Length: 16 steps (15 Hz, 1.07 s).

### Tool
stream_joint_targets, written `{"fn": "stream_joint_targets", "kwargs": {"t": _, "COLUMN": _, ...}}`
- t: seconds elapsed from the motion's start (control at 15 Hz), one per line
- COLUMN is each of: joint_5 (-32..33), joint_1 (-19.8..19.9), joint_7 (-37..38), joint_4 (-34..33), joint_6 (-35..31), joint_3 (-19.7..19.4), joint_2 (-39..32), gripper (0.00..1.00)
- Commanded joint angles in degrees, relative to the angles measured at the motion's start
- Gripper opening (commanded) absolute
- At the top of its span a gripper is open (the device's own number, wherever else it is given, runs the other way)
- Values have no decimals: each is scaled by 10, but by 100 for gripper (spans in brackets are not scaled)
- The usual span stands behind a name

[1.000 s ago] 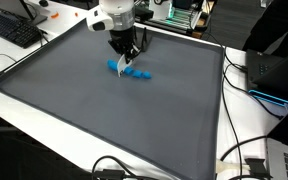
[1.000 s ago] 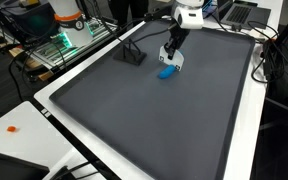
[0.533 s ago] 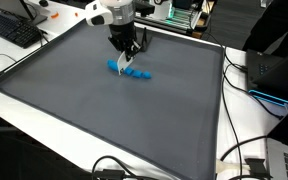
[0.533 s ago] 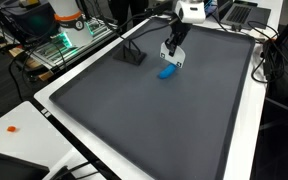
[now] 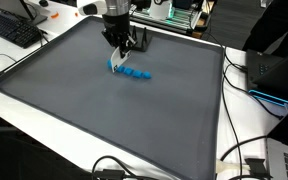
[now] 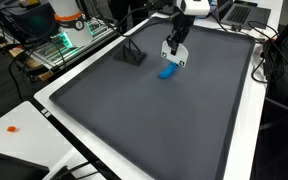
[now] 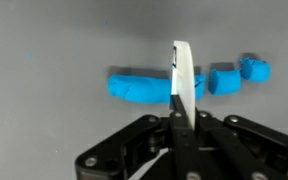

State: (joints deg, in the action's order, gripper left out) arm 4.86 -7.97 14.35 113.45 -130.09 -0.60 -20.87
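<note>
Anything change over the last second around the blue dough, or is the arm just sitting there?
The pincer, shut on the white blade, rose a little above the blue dough strip, taking the blade up with it. Nothing was newly taken hold of or let go. The strip and the cut-off pieces lie where they were on the grey mat.

Matt mat (image 5: 104,125), doughy pcs (image 7: 142,87), smooth blade (image 7: 182,68).

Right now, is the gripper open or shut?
Shut. In the wrist view the gripper is pinched tight on a thin white blade, with no gap showing. Blue lumps lie past the blade.
</note>
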Motion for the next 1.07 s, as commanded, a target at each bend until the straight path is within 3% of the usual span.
{"fn": "stream_joint_targets", "kwargs": {"t": 0.0, "joint_5": 18, "joint_1": 5, "joint_7": 5, "joint_4": 2, "joint_6": -10, "joint_3": -5, "joint_2": -2, "gripper": 1}}
{"fn": "stream_joint_targets", "kwargs": {"t": 1.0, "joint_5": 14, "joint_1": 19, "joint_7": 1, "joint_4": -3, "joint_6": -34, "joint_3": -17, "joint_2": -55, "gripper": 1}}
